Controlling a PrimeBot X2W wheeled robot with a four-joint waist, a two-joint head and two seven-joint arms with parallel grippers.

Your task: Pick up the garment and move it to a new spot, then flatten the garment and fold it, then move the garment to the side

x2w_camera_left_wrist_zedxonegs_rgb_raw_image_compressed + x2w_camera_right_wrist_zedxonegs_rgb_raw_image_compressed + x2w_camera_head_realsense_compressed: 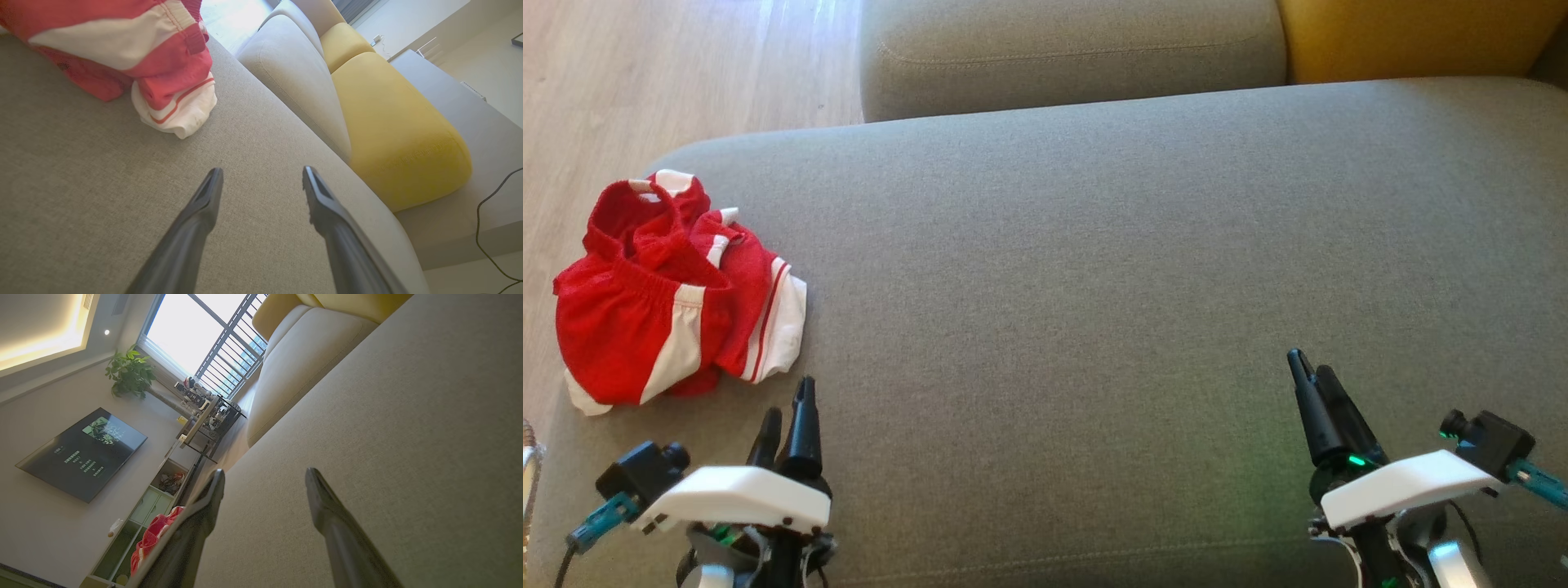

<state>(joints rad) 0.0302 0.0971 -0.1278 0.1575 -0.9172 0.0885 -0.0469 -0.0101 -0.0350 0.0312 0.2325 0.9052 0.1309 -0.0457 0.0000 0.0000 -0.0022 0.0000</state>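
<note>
Head view, crumpled red-and-white garment (pixel 678 294), sofa-cushion corner (pixel 1094 245)

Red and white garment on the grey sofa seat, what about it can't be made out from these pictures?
Head view: the red and white mesh garment is bunched, so its own folds hide its shape and underside.
Left wrist view: the top and left edges cut it off.
Right wrist view: a dark finger of the right hand covers part of it; the rest is small.

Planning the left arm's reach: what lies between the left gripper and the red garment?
Bare grey cushion, nothing else, lies between the left gripper and the garment, as the left wrist view shows.
</note>
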